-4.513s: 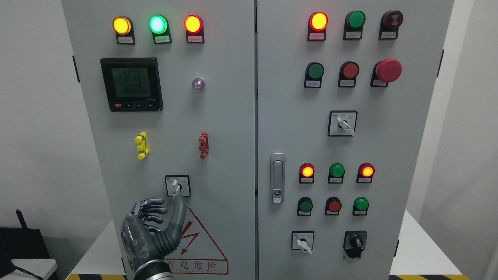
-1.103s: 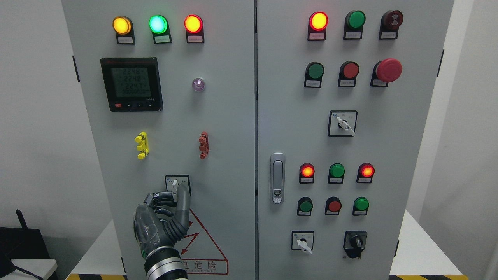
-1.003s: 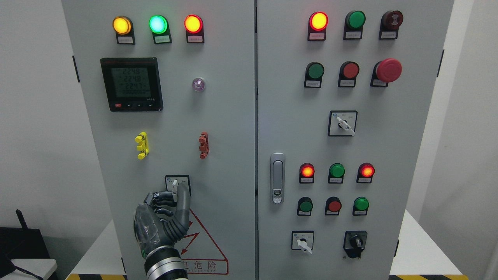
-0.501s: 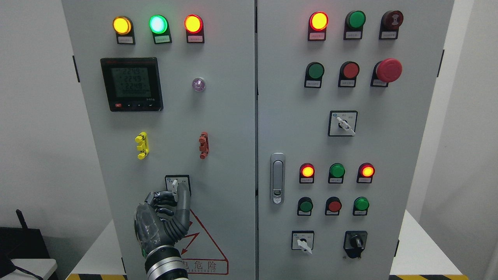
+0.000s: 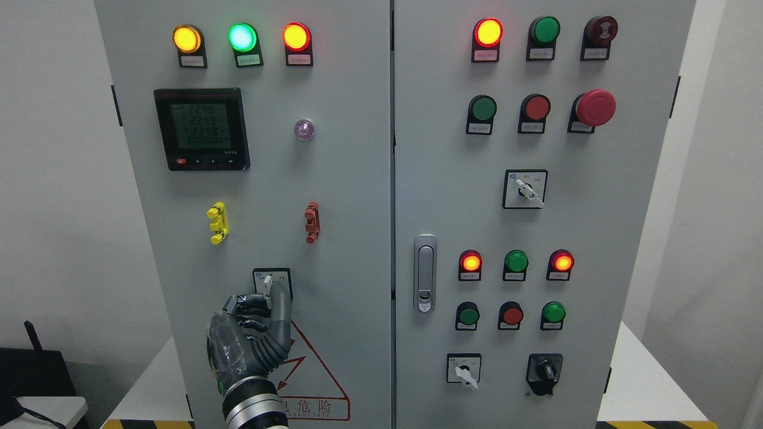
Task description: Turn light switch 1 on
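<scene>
The left hand pinches the white rotary switch handle on the cabinet's left door, above the red "有电危险" warning triangle.

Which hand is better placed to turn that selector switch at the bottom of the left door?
Left. The left hand is already up at the selector switch, fingers curled at its white lever. The right hand is out of view.
</scene>
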You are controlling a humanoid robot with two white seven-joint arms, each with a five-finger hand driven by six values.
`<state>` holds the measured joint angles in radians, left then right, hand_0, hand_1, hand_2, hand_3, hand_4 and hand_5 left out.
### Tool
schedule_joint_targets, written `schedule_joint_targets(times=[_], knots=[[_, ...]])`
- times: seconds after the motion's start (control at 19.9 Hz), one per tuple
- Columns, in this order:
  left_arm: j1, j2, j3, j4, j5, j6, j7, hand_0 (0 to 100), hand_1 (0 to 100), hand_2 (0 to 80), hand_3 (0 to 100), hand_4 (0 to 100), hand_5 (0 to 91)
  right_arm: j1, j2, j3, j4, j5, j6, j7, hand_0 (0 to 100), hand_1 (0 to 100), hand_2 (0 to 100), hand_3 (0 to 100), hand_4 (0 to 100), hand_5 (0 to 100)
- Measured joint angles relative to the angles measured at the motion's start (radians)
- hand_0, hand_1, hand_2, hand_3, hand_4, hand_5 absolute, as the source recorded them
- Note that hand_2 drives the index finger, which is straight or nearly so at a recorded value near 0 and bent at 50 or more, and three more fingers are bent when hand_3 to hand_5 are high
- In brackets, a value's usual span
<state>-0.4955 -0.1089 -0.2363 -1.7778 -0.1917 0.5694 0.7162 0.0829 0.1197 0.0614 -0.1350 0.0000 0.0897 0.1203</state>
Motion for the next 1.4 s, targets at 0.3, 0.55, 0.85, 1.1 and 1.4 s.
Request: schedule_joint_targets(times=[0.3, 0.55, 0.85, 1.1, 1.4], knots=[[-0.002, 0.000, 0.000, 0.001, 0.000, 0.001, -0.001, 39, 36, 54.8, 71, 79, 78.9, 0.000, 0.000, 0.000, 0.000, 0.000, 0.000, 0.000, 12, 39, 0, 0, 0, 0], [-0.003, 0.000, 0.000, 0.001, 0.000, 0.001, -0.001, 43, 33, 55.0, 71, 79, 78.9, 0.000, 0.000, 0.000, 0.000, 0.000, 0.000, 0.000, 12, 39, 0, 0, 0, 0], [-0.004, 0.000, 0.000, 0.001, 0.001, 0.001, -0.001, 48, 30, 57.2, 73, 79, 78.9, 0.000, 0.000, 0.000, 0.000, 0.000, 0.000, 0.000, 12, 39, 0, 0, 0, 0], [-0.005, 0.000, 0.000, 0.001, 0.002, 0.001, -0.001, 52, 28, 58.3, 73, 79, 78.6, 0.000, 0.000, 0.000, 0.000, 0.000, 0.000, 0.000, 12, 39, 0, 0, 0, 0], [-0.005, 0.000, 0.000, 0.001, 0.003, 0.001, -0.007, 54, 27, 58.3, 73, 79, 78.6, 0.000, 0.000, 0.000, 0.000, 0.000, 0.000, 0.000, 12, 39, 0, 0, 0, 0]])
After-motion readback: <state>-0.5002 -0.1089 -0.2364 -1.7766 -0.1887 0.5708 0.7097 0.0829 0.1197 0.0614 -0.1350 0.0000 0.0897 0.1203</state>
